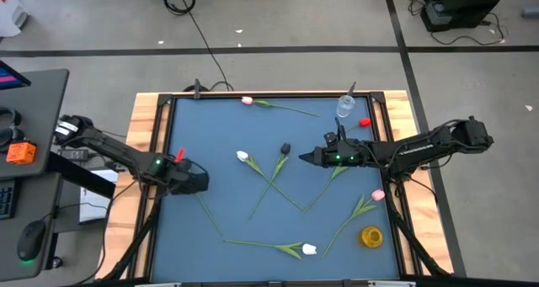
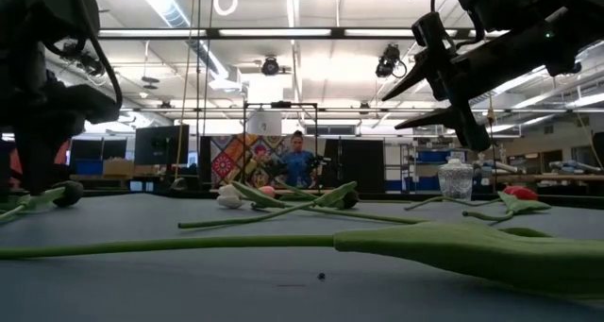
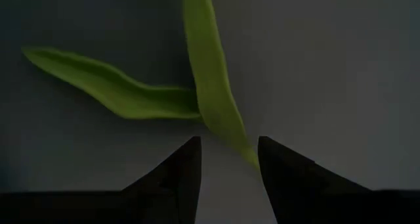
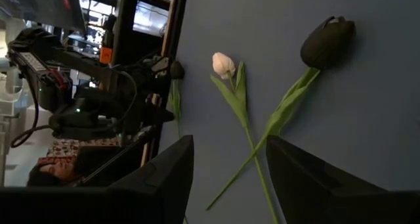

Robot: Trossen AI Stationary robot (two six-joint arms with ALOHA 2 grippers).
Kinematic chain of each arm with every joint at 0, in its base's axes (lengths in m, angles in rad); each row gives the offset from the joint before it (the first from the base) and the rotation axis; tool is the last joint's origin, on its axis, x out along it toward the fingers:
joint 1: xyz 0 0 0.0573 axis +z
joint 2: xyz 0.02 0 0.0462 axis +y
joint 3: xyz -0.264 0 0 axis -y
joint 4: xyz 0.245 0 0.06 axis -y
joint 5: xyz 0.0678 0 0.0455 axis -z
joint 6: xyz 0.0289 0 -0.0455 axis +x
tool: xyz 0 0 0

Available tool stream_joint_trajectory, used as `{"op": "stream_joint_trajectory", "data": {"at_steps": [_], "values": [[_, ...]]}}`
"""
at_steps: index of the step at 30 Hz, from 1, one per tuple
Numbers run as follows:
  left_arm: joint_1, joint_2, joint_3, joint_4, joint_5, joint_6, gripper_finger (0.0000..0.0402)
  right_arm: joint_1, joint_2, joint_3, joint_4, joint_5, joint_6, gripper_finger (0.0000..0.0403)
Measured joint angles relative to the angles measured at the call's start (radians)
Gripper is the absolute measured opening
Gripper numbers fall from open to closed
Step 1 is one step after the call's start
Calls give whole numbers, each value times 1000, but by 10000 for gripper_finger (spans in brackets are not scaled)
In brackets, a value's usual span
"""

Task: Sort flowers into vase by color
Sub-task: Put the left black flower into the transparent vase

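Tulips lie flat on the blue mat (image 1: pixel 219 135). My left gripper (image 1: pixel 196 183) points down, open, over the green leaves (image 3: pixel 210 86) of a black tulip (image 4: pixel 176 69). Its stem (image 1: pixel 210 216) runs toward the near edge. One leaf's narrow base passes between the fingertips, beside one finger (image 3: pixel 282 175). My right gripper (image 1: pixel 301 158) hangs open in the air at mid-table, pointing left, with nothing between its fingers. Ahead of it a white tulip (image 4: pixel 223 64) and a black tulip (image 4: pixel 327 41) lie with crossed stems. A glass vase (image 1: pixel 345 108) stands far right and a yellow vase (image 1: pixel 371 236) near right.
A pink tulip (image 1: pixel 247 100) lies at the far edge and a red head (image 1: pixel 365 123) beside the glass vase. Another pink tulip (image 1: pixel 377 195) lies near the yellow vase, and a white tulip (image 1: pixel 309 249) near the front edge. A wooden rim (image 1: pixel 145 152) frames the mat.
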Motion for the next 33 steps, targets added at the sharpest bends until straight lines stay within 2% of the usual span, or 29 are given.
{"op": "stream_joint_trajectory", "data": {"at_steps": [5,10,19,25,33], "values": [[5,59,-55,156,3,-4,156,0,0,0,0,1,-1,199],[5,95,-55,170,4,11,143,0,0,0,1,-13,2,199],[2,48,-64,136,4,91,15,2,0,0,2,-33,1,170],[2,1,-67,137,-13,142,12,22,0,0,22,-36,-11,132],[32,-51,12,170,-170,362,9,70,0,0,117,-29,-74,105]]}}
